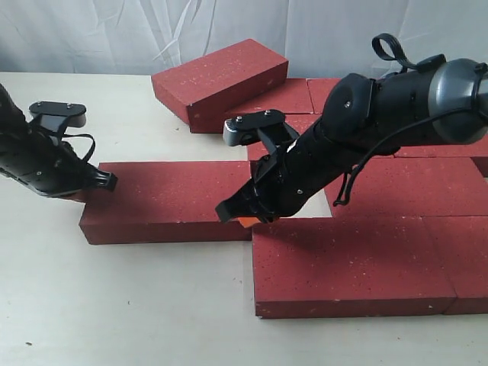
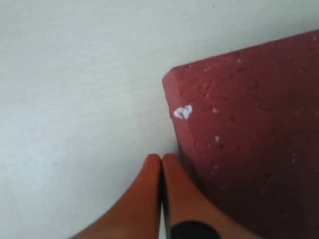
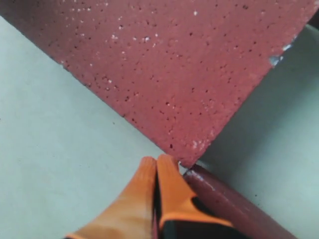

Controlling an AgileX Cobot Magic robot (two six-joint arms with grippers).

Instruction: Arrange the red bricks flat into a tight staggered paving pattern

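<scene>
One red brick (image 1: 168, 200) lies flat at the centre-left, apart from the paved group. My left gripper (image 1: 82, 195) is shut and empty, its orange fingertips (image 2: 172, 167) against the brick's (image 2: 249, 139) left end near a corner. My right gripper (image 1: 245, 222) is shut too, tips at the brick's (image 3: 174, 64) right front corner, beside the edge of a front brick (image 3: 234, 209). That front brick (image 1: 351, 263) lies flat on the right. More bricks (image 1: 412, 187) sit behind it, partly hidden by the right arm.
A brick (image 1: 221, 80) at the back rests tilted on other flat bricks (image 1: 282, 99). Another brick (image 1: 467, 259) adjoins the front one at the far right. Bare table (image 1: 114, 305) spreads to the left and front. A pale curtain hangs behind.
</scene>
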